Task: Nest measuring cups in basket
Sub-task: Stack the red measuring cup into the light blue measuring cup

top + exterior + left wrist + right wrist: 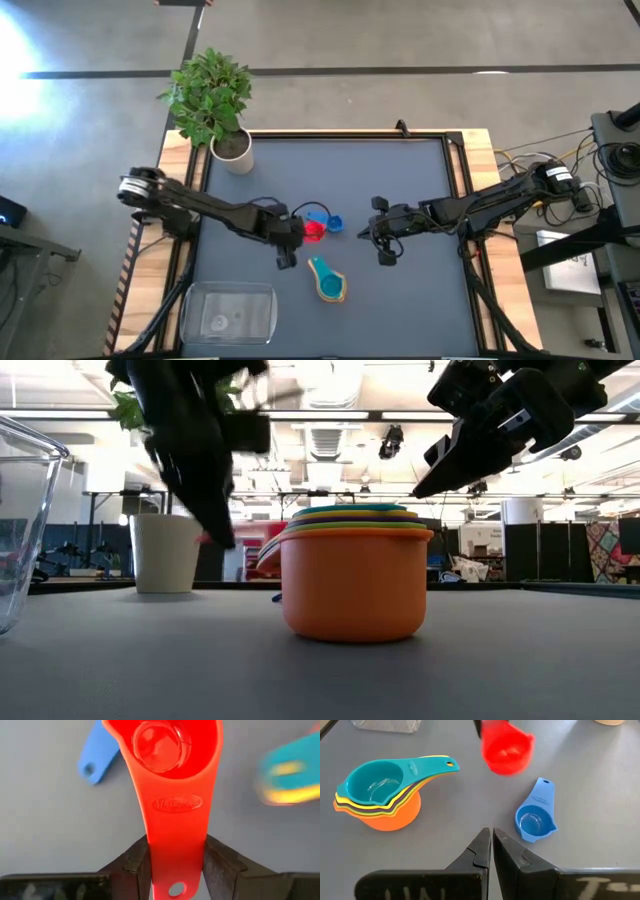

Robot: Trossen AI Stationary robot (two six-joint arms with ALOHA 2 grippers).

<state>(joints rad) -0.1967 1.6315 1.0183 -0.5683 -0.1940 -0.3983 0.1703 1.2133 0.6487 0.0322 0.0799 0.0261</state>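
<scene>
Left gripper (175,865) clamped on the flat handle of the red cup (170,765), jaws partly closed on either side of the handle near its hanging hole. From above, sits mid-table with the red cup (314,231) at its tip, right next to the blue cup (334,224). Can't tell for sure whether the cup is lifted or still on the table.

Right gripper (491,845) pinched fully shut, empty, parked over the table right of centre (386,247).

Rest of the set already stacked: teal cup (372,782) on top, yellow and green rims under it, orange cup (392,815) at the bottom, near the front middle of the table. Blue cup (535,820) on its own, just beside the red one. Clear basket (190,320) at the front-left corner, well apart from all the cups, no cups in it.

Handling-wise: probably feather-light rigid plastic, glossy so likely a bit slippery. Handle looks like the obvious grab spot, flat and stiff. Probably tips bowl-down when held that far back. Not fragile by the look of it, but easy to knock or skid.
</scene>
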